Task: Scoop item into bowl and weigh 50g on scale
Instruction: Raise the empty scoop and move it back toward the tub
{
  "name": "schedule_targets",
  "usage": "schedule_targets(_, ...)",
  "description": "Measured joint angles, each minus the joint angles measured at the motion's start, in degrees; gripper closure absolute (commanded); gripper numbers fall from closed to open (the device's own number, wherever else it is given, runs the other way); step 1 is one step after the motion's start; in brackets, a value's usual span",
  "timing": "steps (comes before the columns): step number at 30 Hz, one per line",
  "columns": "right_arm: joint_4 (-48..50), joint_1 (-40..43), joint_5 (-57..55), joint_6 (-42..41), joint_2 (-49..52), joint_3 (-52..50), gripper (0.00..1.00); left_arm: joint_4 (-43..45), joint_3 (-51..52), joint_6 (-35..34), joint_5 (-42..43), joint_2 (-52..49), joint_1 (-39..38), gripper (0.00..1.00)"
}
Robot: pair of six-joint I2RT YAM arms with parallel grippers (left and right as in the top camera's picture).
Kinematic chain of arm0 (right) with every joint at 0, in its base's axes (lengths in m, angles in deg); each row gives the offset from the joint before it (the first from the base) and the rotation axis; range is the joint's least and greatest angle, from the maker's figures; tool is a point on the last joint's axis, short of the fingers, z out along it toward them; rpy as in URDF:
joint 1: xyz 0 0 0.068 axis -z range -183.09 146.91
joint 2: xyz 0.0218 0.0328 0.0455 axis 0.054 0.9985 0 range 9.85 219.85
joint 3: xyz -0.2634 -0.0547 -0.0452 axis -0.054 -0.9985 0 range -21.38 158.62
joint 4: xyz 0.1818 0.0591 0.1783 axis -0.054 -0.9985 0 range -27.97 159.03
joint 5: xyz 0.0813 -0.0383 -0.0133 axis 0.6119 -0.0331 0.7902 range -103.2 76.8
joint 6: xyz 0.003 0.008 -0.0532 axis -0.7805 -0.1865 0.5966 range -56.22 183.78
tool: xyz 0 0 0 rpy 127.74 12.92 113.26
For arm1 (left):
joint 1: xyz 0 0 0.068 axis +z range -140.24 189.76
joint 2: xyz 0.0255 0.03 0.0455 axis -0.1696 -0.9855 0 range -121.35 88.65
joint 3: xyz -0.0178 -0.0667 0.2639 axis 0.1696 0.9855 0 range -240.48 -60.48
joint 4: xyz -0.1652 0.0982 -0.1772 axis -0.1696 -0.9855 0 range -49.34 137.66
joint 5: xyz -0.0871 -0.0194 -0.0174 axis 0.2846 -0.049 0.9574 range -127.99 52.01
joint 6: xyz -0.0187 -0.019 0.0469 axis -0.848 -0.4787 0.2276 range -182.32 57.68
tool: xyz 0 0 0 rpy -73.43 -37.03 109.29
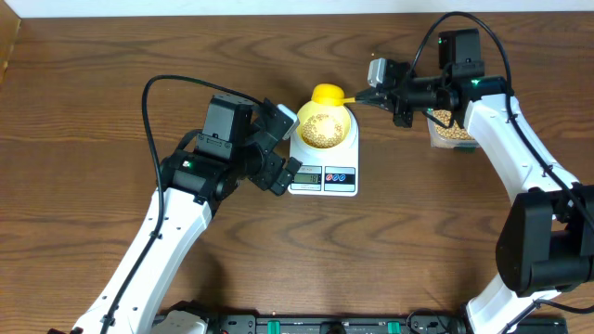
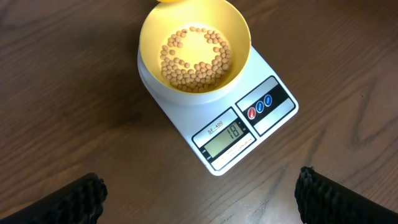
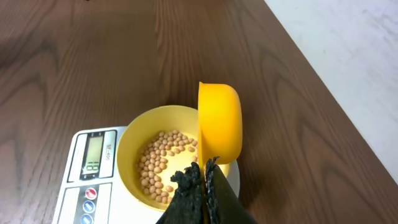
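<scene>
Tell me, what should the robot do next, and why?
Probably swing the right claw and its tipped scoop over to the container for more beans: the scale seems to read 18, short of fifty.

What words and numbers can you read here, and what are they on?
"18": on the display of the scale.
"SF-400": small print just above the display, as best it reads.
Fine print under the display and the marks on the three buttons: too small to read.
No other text shows.
</scene>
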Motion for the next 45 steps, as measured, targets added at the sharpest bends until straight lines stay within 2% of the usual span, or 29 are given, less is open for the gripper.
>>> schedule_targets(14, 4.1, 0.0, -1.0, -3.7, 0.0, 0.0, 0.99, 0.0, 0.0, 0.0, 0.0, 0.0, 0.0, 0.01)
schedule_targets(32, 19.2, 0.0, -4.2, -19.3, 0.0, -0.1, 0.99, 0.0, 0.0, 0.0, 0.0, 0.0, 0.0, 0.01)
schedule_targets(39, 28.4, 0.3, -12.6, -30.6, 0.0, -0.2, 0.99, 0.0, 0.0, 0.0, 0.0, 0.0, 0.0, 0.01)
schedule_targets(45, 32.3, 1.8, -22.4, -41.9, 0.0, -0.3, 0.99, 0.0, 0.0, 0.0, 0.0, 0.0, 0.0, 0.01)
